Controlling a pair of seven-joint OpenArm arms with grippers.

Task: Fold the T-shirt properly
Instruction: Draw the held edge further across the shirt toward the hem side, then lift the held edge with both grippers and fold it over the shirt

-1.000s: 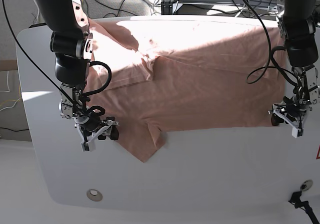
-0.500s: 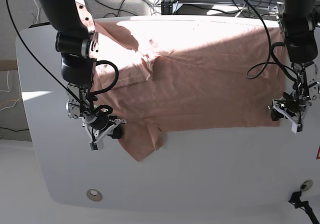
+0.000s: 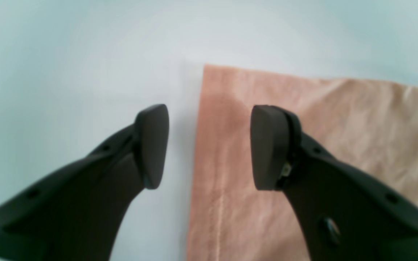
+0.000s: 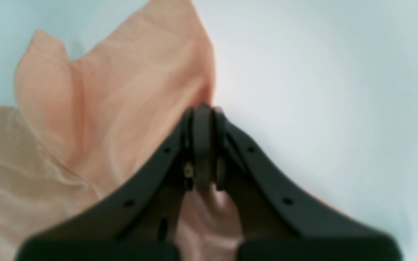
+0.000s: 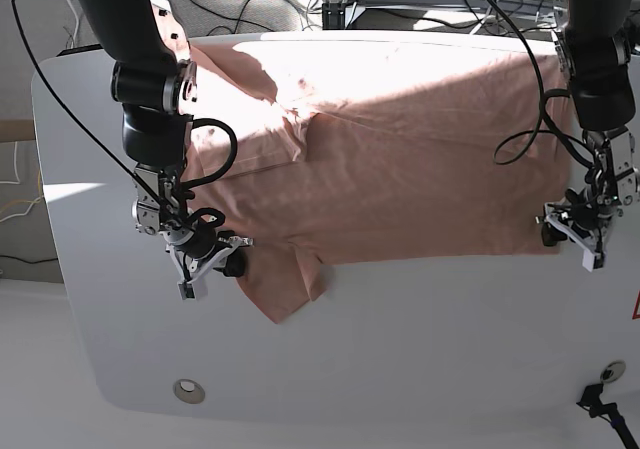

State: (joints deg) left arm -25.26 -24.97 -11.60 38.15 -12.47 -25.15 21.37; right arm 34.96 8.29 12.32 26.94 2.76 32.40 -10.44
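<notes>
A: Start at the jaws. How do they stand?

B: Right gripper (image 4: 202, 119): jaws pressed together, with a pinch of the T-shirt (image 4: 96, 108) caught between them; cloth bunches up behind the pads. Left gripper (image 3: 209, 145): jaws wide apart and holding nothing, one pad over bare table (image 3: 67, 72), the other over the cloth, so that they straddle the hem edge near its corner.

A: Why placed so?

B: By my reading, each arm is taking one near corner. In the base view the right gripper (image 5: 205, 259) sits at the sleeve on the scene's left, and the left gripper (image 5: 580, 237) sits at the near hem corner on the scene's right. A hold at both ends would let the near edge be carried over in one even fold; the straddling pose suits closing on the hem.

A: And the garment itself?

B: The T-shirt (image 5: 400, 149) lies spread across the far half of the white table (image 5: 400, 339), mostly flat, with creases near the neckline at left and a sleeve flap hanging toward the near side. Folding has hardly begun.

A: Any containers?

B: None in view, so nothing is held in one. Cables run beyond the far edge.
</notes>
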